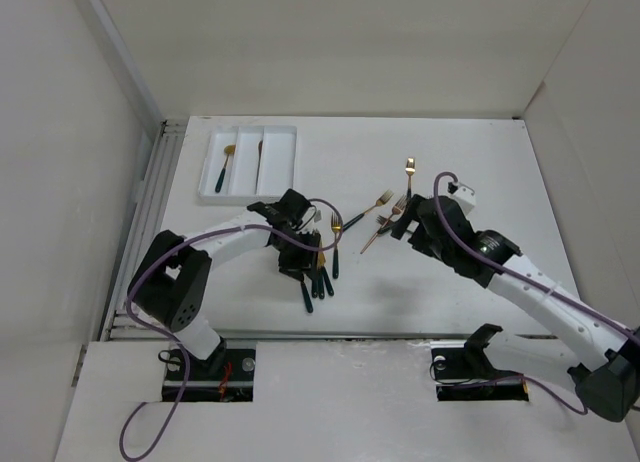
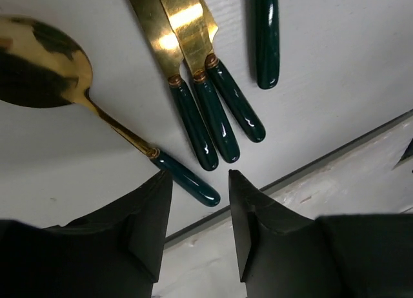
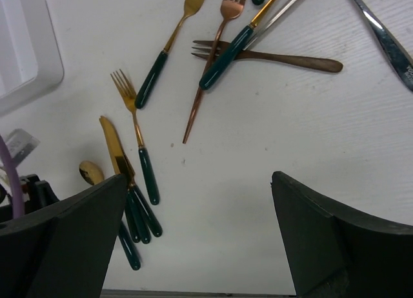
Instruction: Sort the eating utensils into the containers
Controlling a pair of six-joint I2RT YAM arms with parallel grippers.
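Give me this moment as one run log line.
left gripper: partly open, closing, at spoon handle | right gripper: open, empty, near forks | tray: two pieces in

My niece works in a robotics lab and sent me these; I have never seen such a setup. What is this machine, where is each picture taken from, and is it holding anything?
These are two robot arms bolted at the near edge of a table, each ending in a two-finger gripper. The overhead picture looks down from behind them: left gripper, right gripper. The other two come from cameras on the wrists, so the dark shapes at the bottom are each arm's own fingers. Loose forks, knives and a gold spoon lie on the table; a white tray at the back holds two pieces. Both grippers hold nothing; the right one is open, and the left one, partly open, is closing at the spoon's handle end.
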